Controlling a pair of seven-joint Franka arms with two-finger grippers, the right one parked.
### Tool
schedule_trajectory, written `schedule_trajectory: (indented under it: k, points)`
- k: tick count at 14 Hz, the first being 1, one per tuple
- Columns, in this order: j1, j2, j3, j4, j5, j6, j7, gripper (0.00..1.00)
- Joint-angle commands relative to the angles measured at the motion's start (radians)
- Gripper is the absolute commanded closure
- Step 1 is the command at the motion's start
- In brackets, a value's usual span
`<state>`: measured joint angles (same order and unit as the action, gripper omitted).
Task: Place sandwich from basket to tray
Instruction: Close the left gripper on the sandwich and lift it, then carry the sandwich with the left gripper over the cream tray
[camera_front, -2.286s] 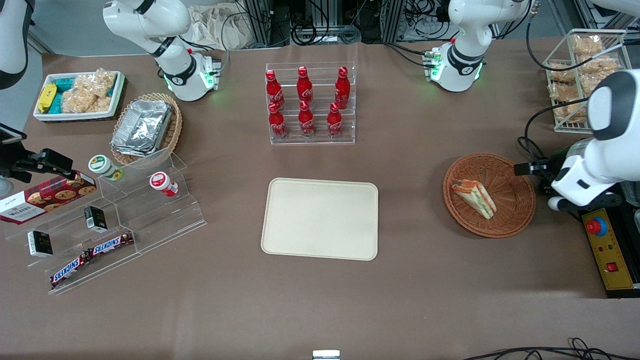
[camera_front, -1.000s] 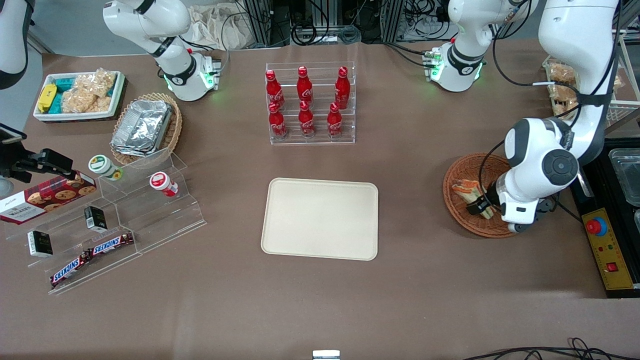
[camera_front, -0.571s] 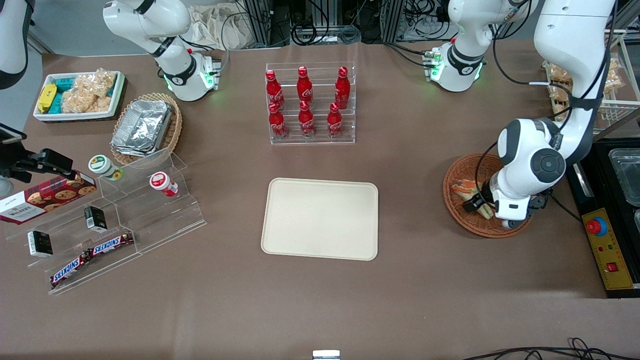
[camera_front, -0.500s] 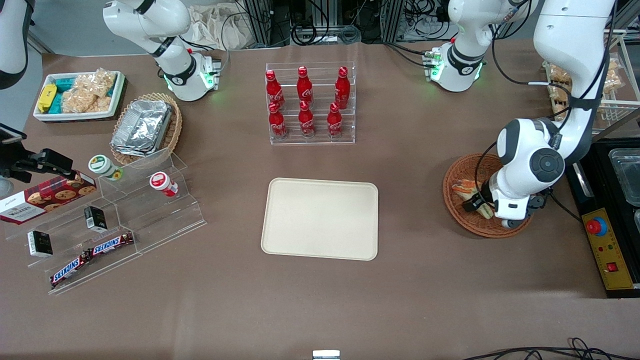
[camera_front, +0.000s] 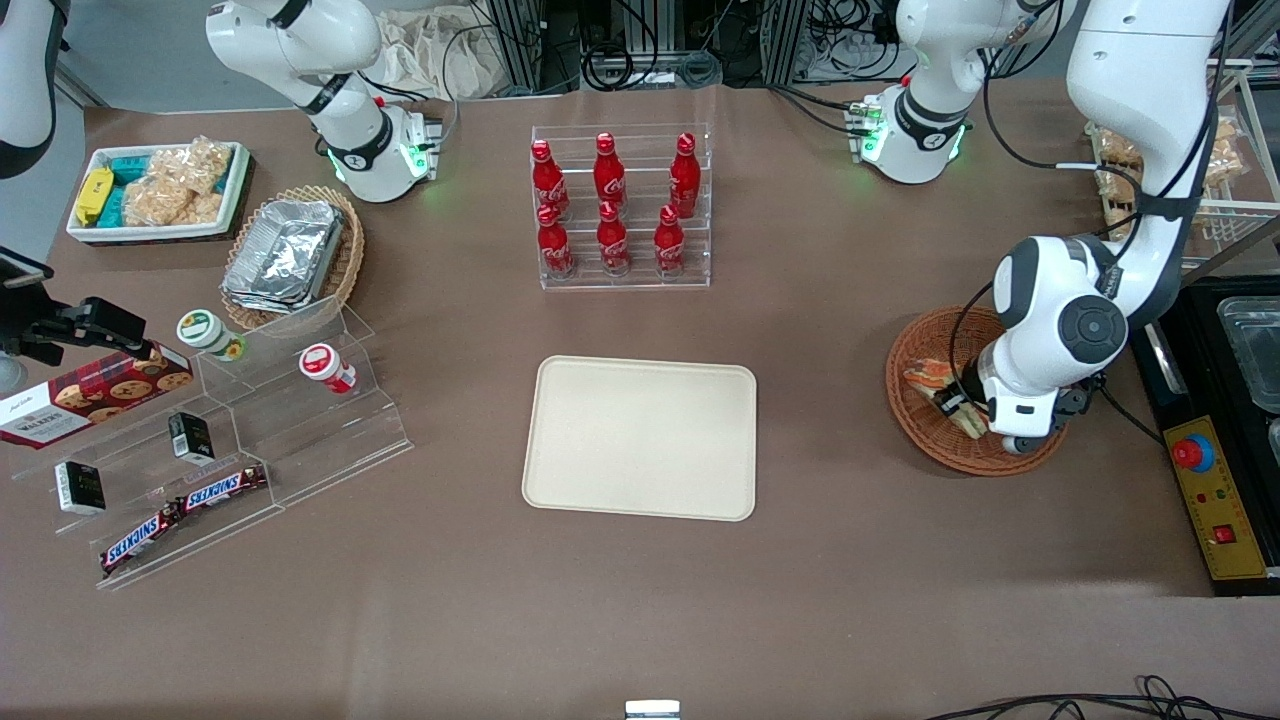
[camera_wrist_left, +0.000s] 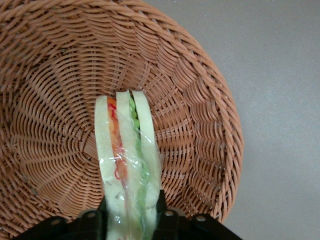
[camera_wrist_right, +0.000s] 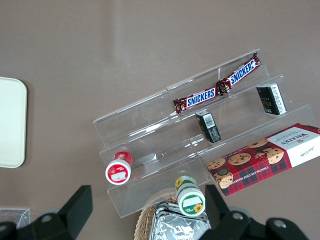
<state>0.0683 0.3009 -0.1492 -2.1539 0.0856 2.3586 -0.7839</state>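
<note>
In the basket (camera_front: 925, 425), toward the working arm's end of the bench (camera_front: 640, 600) and well apart from the tray (camera_front: 640, 437), the sandwich (camera_front: 928, 378) lies with the hand (camera_front: 958, 408) down on it. From the left wrist, the hand (camera_wrist_left: 132, 212) has a finger (camera_wrist_left: 100, 216) pressed on each bread face, clamped on the sandwich (camera_wrist_left: 127, 160), which stands on edge in the basket (camera_wrist_left: 200, 100).

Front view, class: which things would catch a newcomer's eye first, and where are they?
The white working arm's end effector reaches into the reddish wicker basket, shut on the sandwich. The bare cream tray lies mid-table, with red cola bottles in a clear rack farther from the camera.
</note>
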Motion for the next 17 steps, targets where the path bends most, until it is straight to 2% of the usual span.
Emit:
schedule_trajectory:
  k: [1,4,7,9,13,17]
  points:
    - [-0.001,-0.051,0.000,0.003,0.020,-0.050,-0.020,0.91]
    - [-0.007,-0.098,-0.024,0.136,0.016,-0.230,-0.020,0.92]
    - [-0.007,-0.092,-0.087,0.380,0.002,-0.509,0.000,0.92]
    - [-0.005,-0.088,-0.131,0.500,-0.001,-0.617,0.014,0.91]
    - [-0.007,-0.062,-0.248,0.559,0.000,-0.656,0.052,0.88]
    - [-0.030,0.056,-0.384,0.577,0.016,-0.575,0.090,0.88]
